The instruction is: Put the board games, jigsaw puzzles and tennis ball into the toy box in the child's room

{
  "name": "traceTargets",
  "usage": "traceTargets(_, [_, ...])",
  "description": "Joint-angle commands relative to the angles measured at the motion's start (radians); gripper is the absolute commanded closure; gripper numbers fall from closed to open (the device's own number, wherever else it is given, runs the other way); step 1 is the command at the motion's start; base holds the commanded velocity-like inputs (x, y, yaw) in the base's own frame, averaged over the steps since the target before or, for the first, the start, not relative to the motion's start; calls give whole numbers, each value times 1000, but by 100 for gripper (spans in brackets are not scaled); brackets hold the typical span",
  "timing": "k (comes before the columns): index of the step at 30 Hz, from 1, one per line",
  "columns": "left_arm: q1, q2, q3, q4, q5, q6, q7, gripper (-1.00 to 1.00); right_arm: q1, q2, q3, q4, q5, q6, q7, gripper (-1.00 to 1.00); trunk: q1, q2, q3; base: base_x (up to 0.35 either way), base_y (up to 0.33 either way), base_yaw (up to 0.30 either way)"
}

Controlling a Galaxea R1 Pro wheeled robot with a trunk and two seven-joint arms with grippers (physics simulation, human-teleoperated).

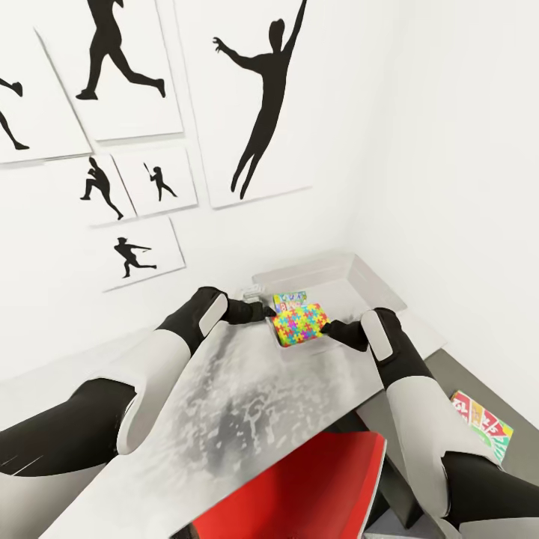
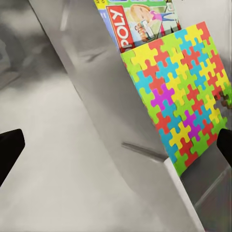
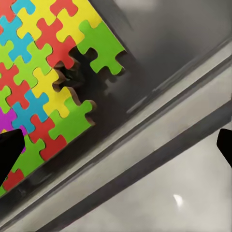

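Your left gripper (image 1: 263, 310) sits at the near rim of the toy box (image 1: 374, 288), and in its wrist view both fingertips stand wide apart at the frame's edges with nothing between them; your right gripper (image 1: 335, 329) reads the same way, spread and empty, just at the box's rim at about 3 o'clock from the jigsaw puzzle (image 1: 299, 324). That bright puzzle box leans tilted inside the bin against its near wall, with a board game (image 1: 289, 301) marked "POLY" standing just behind it at 12 o'clock. Both arms crowd the same corner, so, as I judge it, a careless withdrawal could clip the rim, drag the bin along the table (image 1: 247, 404), or knock the grippers together. Another colourful flat box (image 1: 483, 427) lies on the dark top at 4 o'clock, partly cut off by your right arm. The far interior of the bin is washed out, so you cannot tell what else lies inside.
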Motion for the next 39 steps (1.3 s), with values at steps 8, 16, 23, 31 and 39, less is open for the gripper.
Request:
traceTargets(8, [0, 0, -1, -2, -3, 3, -26, -100, 0, 6, -2, -10, -1, 6, -11, -100, 1, -2, -3, 0, 0, 0])
traceTargets(16, [0, 0, -1, -1, -3, 2, -26, -100, 0, 2, -5, -17, -2, 17, -13, -100, 1, -2, -3, 0, 0, 0])
traceTargets(23, [0, 0, -1, -2, -3, 2, -26, -100, 0, -2, -11, -20, -5, 67, -14, -100, 1, -2, -3, 0, 0, 0])
traceTargets(31, [0, 0, -1, 0, -3, 2, -27, -100, 1, -2, -39, -20, -6, 105, -15, -100, 1, -2, -3, 0, 0, 0])
traceTargets(39, [0, 0, -1, 0, -3, 2, -28, -100, 1, 0, -40, -21, -5, 113, -14, -100, 1, -2, -3, 0, 0, 0])
